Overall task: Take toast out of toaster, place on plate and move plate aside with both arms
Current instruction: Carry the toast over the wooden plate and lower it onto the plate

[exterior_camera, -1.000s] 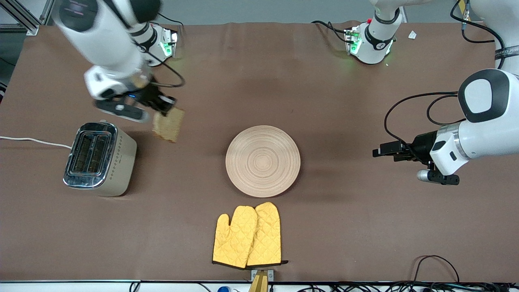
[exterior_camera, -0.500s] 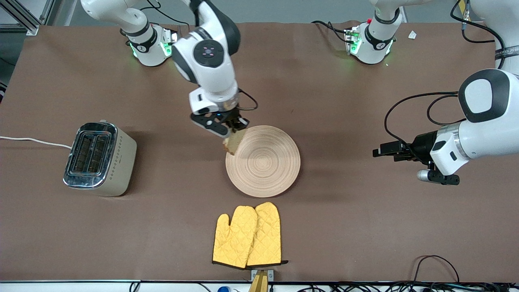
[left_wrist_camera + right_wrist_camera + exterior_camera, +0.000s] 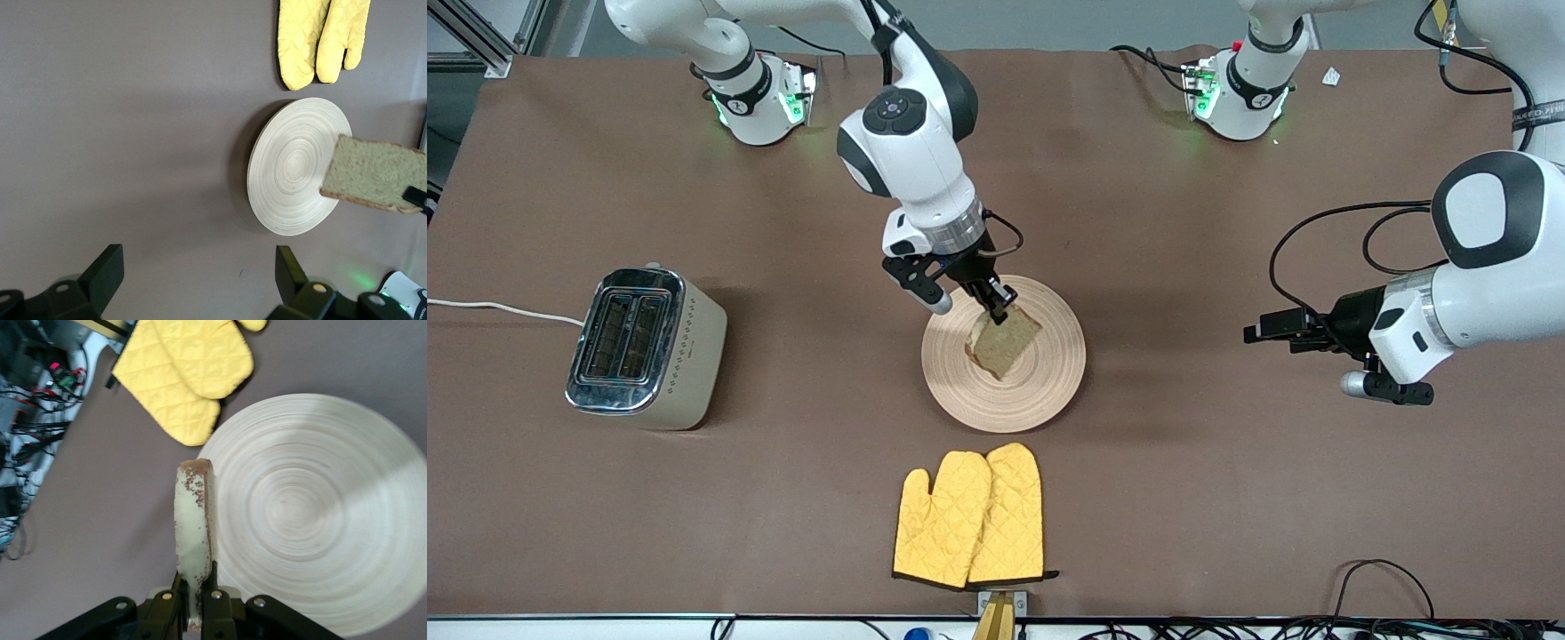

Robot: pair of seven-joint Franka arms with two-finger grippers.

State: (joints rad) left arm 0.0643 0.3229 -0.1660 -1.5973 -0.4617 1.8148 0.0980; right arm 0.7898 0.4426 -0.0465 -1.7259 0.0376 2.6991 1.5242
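The round light-wood plate (image 3: 1040, 391) lies in the middle of the table. My right gripper (image 3: 996, 311) is shut on the toast (image 3: 1005, 345), a brown speckled slice, and holds it tilted over the plate. In the right wrist view the toast (image 3: 193, 527) shows edge-on between the fingers, beside the plate (image 3: 313, 513). My left gripper (image 3: 1258, 333) is open and empty, high over the table toward the left arm's end, apart from the plate. The left wrist view shows the plate (image 3: 293, 167) and the held toast (image 3: 373, 175).
A steel toaster (image 3: 645, 348) stands toward the right arm's end, its white cord running off the table. Two yellow quilted oven mitts (image 3: 971, 517) lie nearer the front camera than the plate. Cables run along the front edge.
My right arm has carried the toast from beside the toaster across to over the plate, and lower. The left arm has not moved.
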